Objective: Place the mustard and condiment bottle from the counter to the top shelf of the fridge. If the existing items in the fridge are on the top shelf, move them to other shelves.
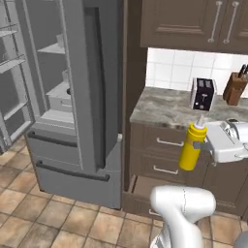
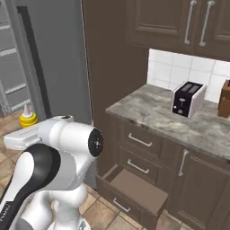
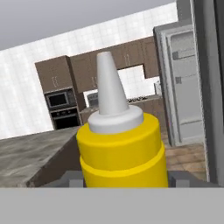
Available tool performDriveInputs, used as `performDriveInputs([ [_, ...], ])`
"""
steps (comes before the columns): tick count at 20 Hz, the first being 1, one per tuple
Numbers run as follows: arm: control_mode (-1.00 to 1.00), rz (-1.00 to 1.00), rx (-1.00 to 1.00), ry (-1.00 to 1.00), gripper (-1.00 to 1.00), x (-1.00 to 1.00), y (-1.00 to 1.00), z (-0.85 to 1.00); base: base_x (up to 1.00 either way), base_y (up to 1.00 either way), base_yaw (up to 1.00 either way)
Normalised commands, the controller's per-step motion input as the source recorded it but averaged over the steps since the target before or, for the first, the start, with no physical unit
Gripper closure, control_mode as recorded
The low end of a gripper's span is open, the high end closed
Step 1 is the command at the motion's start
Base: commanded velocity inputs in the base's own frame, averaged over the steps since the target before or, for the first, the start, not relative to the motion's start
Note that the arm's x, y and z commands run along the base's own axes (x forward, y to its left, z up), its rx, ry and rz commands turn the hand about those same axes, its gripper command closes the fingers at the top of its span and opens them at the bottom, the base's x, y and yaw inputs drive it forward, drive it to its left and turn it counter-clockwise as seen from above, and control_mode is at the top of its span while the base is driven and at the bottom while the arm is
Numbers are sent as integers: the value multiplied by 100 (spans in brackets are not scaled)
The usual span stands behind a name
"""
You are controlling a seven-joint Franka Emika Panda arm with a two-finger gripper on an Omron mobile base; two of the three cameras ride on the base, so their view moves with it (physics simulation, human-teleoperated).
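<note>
My gripper [image 1: 203,144] is shut on the mustard [image 1: 192,147], a yellow squeeze bottle with a pale pointed nozzle. It hangs upright in the air in front of the counter [image 1: 162,110] drawers. The hand view has the mustard [image 3: 122,151] close up between the fingers. From the right base camera, just the top of the mustard [image 2: 28,118] pokes out past my arm. To the left stands the fridge [image 1: 92,92] with its door swung open and its top shelf [image 1: 52,49] visible inside. The condiment bottle is hidden from view, and of the existing items just the edge of a dark, round one shows on the fridge's lower shelf.
A dark toaster [image 1: 202,93] and a knife block [image 1: 235,87] stand on the counter. The bottom drawer [image 2: 134,188] under the counter is pulled open. The fridge's open left door [image 1: 12,72] juts out at the far left. Tiled floor lies in front.
</note>
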Motion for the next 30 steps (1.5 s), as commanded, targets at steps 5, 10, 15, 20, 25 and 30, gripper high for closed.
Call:
performDriveInputs([
  [5, 100, 0, 0, 0, 100, 0, 0, 0, -30, 100, 25],
  [10, 100, 0, 0, 0, 100, 0, 0, 0, 1, 100, 1],
  [15, 100, 0, 0, 0, 100, 0, 0, 0, 18, 100, -12],
  [20, 100, 0, 0, 0, 100, 0, 0, 0, 43, 100, -37],
  [25, 100, 0, 0, 0, 100, 0, 0, 0, 83, 100, -57],
  [30, 100, 0, 0, 0, 100, 0, 0, 0, 90, 68, -53],
])
